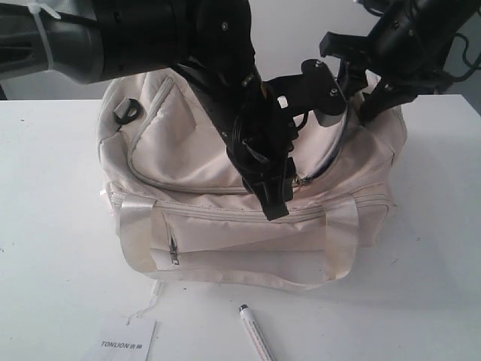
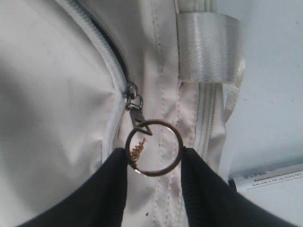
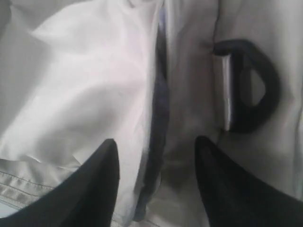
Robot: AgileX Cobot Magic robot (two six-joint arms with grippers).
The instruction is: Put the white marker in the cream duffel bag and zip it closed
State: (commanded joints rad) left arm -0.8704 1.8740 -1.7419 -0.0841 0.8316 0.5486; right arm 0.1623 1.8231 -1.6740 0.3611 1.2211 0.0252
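Soft, slack cream duffel bag (image 1: pixel 225 188); best taken by ring pull (image 2: pixel 154 147), which left claw (image 2: pixel 154 161) brackets. Right claw (image 3: pixel 156 161) open, empty.

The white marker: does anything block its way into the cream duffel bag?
Yes. The white marker lies on the table in front of the cream duffel bag, whose curved top zipper looks mostly closed. The left gripper has its fingers around the pull ring, so the opening must be unzipped first.

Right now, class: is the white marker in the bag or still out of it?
Out. The marker lies on the table in front of the bag, apart from it, while the left pincer sits at the zip's ring pull.
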